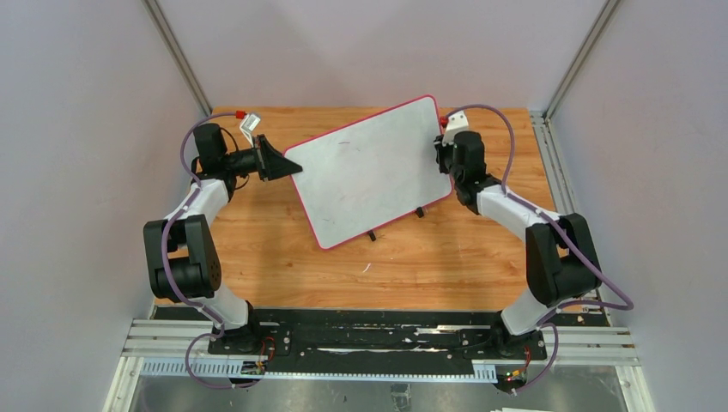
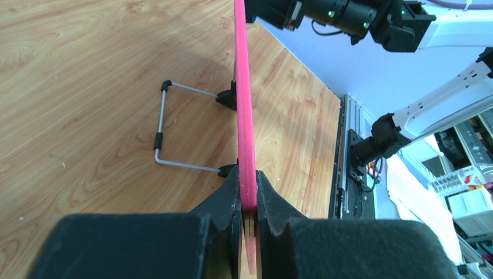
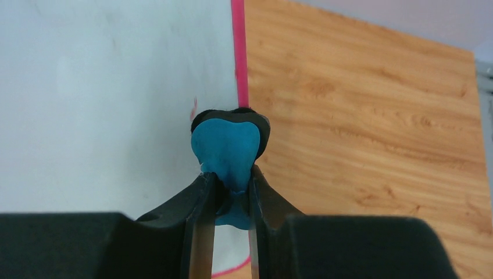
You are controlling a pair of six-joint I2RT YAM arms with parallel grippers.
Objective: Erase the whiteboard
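The whiteboard (image 1: 371, 169) stands tilted above the middle of the wooden worktop (image 1: 446, 266), propped on its wire stand (image 2: 168, 131). The left hand (image 2: 249, 200) is clamped on the board's pink rim at its left edge. The right hand (image 3: 231, 189) is at the board's right edge, pinching a blue eraser (image 3: 227, 148) whose black pad rests against the white surface just beside the rim. A faint dark mark shows on the board's upper part.
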